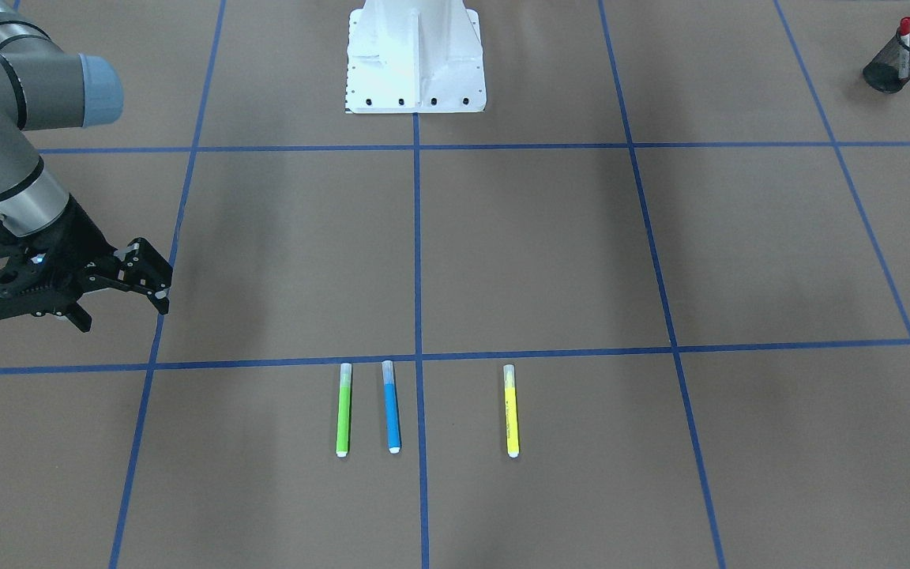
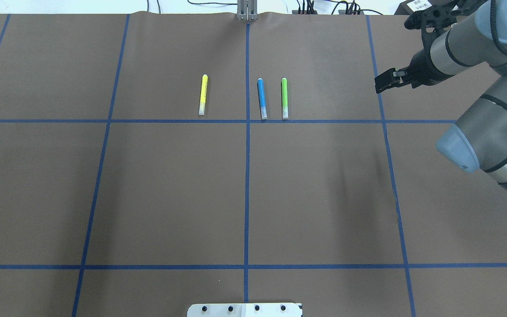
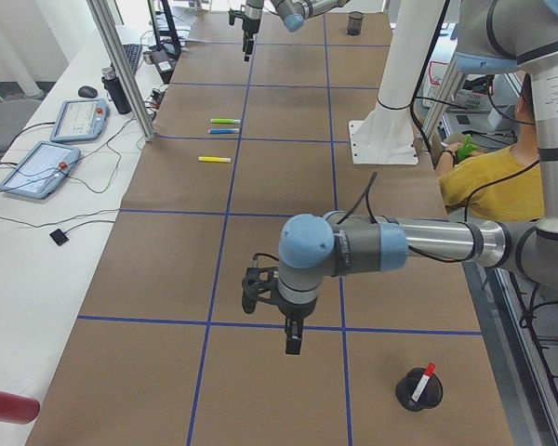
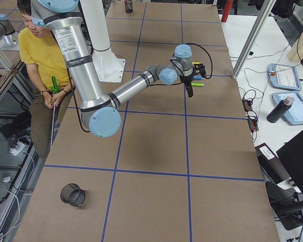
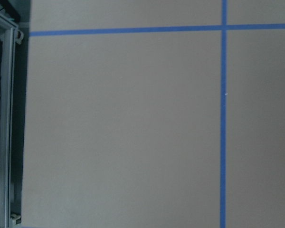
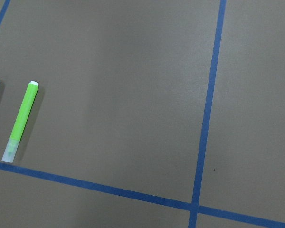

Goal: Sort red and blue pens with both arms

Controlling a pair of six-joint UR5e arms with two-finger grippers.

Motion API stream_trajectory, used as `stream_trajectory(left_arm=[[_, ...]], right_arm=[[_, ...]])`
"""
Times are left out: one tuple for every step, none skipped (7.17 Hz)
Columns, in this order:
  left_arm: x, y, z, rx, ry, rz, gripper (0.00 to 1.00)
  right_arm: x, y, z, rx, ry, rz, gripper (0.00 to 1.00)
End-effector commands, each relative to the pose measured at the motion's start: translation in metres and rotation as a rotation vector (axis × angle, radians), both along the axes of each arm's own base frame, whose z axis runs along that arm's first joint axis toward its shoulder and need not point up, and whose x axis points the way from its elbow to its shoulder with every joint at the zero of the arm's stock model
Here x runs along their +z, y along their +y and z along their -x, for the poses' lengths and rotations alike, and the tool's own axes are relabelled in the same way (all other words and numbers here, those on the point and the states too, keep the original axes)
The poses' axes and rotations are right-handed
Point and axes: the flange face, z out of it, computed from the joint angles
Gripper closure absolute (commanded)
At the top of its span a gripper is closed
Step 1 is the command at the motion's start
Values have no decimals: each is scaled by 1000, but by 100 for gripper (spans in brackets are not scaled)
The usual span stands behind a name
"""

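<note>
The blue pen lies flat on the brown table between a green marker and a yellow marker; from overhead the blue pen is just right of the centre line. The red pen stands in a black mesh cup at the table's left end. My right gripper hangs open and empty above the table, well to the side of the green marker. The left gripper points down near the cup holding the red pen; I cannot tell whether it is open or shut.
A second black mesh cup stands at the table's right end with nothing showing in it. The white robot base sits at the table's middle edge. A person in a yellow shirt sits beside the base. Blue tape lines grid the table.
</note>
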Motion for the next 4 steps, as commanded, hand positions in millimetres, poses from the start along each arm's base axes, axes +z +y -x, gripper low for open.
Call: stream_trajectory(left_arm=[[-19, -37, -46, 62, 5, -11, 0], [-22, -39, -47, 64, 5, -19, 0], [-23, -39, -47, 64, 5, -22, 0], [-25, -42, -47, 64, 5, -27, 0]], right_arm=[[-26, 10, 36, 7, -47, 46, 0], [-37, 16, 61, 3, -59, 81, 0], [-50, -1, 96, 5, -60, 114, 0], [-59, -23, 132, 8, -43, 142, 0]])
